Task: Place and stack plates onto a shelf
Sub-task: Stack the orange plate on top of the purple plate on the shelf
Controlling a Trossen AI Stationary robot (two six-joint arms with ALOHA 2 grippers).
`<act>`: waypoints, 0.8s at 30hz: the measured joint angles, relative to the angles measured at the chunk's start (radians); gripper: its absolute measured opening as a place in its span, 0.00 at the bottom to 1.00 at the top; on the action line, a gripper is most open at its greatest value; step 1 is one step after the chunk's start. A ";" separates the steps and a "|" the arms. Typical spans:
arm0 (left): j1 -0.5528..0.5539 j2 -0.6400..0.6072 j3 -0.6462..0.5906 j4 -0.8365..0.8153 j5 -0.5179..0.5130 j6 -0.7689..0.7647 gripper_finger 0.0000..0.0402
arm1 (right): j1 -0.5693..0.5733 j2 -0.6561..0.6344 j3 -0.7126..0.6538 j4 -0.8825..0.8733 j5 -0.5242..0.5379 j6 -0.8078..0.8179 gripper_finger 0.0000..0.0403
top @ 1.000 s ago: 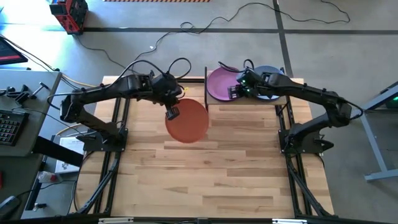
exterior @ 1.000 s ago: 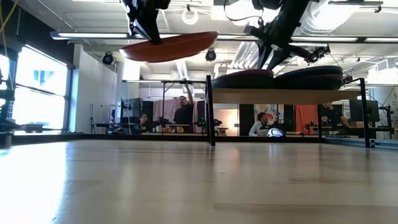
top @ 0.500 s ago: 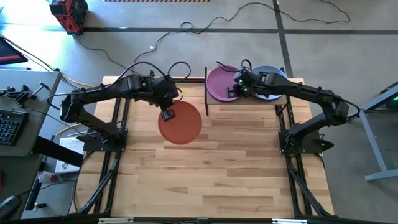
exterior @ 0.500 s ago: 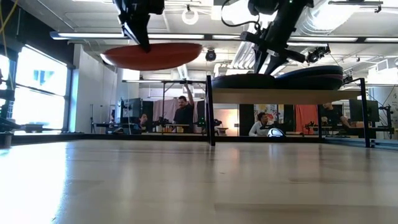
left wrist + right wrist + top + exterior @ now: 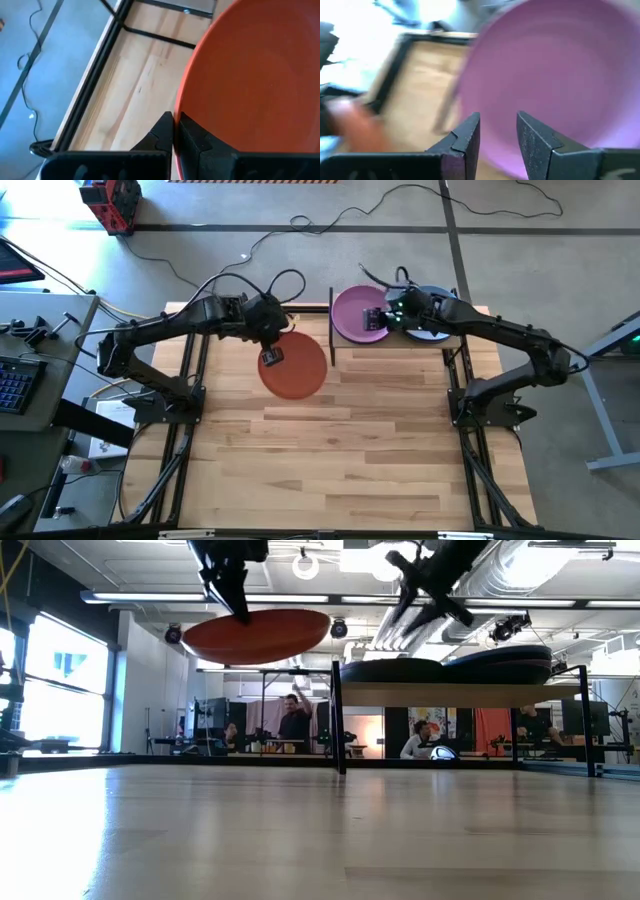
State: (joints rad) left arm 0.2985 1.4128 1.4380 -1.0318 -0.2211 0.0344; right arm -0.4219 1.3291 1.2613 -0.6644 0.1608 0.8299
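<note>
My left gripper [image 5: 270, 356] is shut on the orange plate [image 5: 295, 368], carried high above the table [image 5: 255, 634] to the left of the shelf [image 5: 470, 693]. Over the shelf's left half, my right gripper [image 5: 379, 318] hovers open above the purple plate [image 5: 352, 310], its fingers clear of it [image 5: 498, 131]. That purple plate [image 5: 555, 75] tops a dark stack [image 5: 392, 669] resting on the shelf board. The light blue plate [image 5: 432, 313] lies on the shelf's right half, partly under my right arm, atop another dark stack [image 5: 500, 664]. My left gripper pinches the orange plate's rim [image 5: 181, 120] on its left, far side between the two fingers, one finger on the upper face and one beneath. The fingers slant down from the table's far left. The plate is lifted clear and roughly level.
The shelf's black posts [image 5: 331, 330] stand between the orange plate and the stacks. The slatted wooden tabletop [image 5: 340, 450] stretches toward the near edge. Both arm bases [image 5: 160, 395] stand at the table's sides. People sit in the room beyond the table [image 5: 295, 720].
My right gripper has risen from the purple plate's stack and now hangs well above it. My left gripper has carried the orange plate a little toward the table's left, then toward the far edge; the plate, tilted a second ago, now lies closer to level.
</note>
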 joint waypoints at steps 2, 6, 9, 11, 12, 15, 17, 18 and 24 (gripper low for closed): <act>0.016 0.000 0.000 0.000 -0.001 -0.012 0.00 | 0.023 -0.009 0.000 0.048 -0.056 -0.004 0.27; 0.042 0.000 0.000 0.016 -0.003 -0.040 0.00 | 0.093 -0.009 0.000 0.127 -0.068 -0.010 0.27; 0.058 0.000 0.000 0.057 -0.013 -0.059 0.00 | 0.143 0.000 0.000 0.181 -0.055 -0.019 0.27; 0.063 0.000 0.000 0.078 -0.026 -0.058 0.00 | 0.172 0.003 0.000 0.205 -0.027 -0.025 0.27; 0.064 0.000 0.000 0.090 -0.028 -0.058 0.00 | 0.185 0.007 0.000 0.224 -0.005 -0.026 0.27; 0.063 0.001 0.000 0.139 -0.029 -0.044 0.00 | 0.211 0.020 0.000 0.219 0.059 -0.047 0.27; 0.063 0.001 0.000 0.163 -0.029 -0.040 0.00 | 0.224 0.032 0.000 0.221 0.075 -0.052 0.27; 0.063 0.001 0.000 0.177 -0.029 -0.038 0.00 | 0.228 0.038 0.000 0.223 0.076 -0.052 0.27; 0.063 0.001 0.000 0.230 -0.034 -0.023 0.00 | 0.242 0.073 0.000 0.238 0.074 -0.053 0.27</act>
State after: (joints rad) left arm 0.3618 1.4136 1.4380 -0.8022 -0.2550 0.0117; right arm -0.1798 1.4022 1.2613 -0.4259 0.2352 0.7772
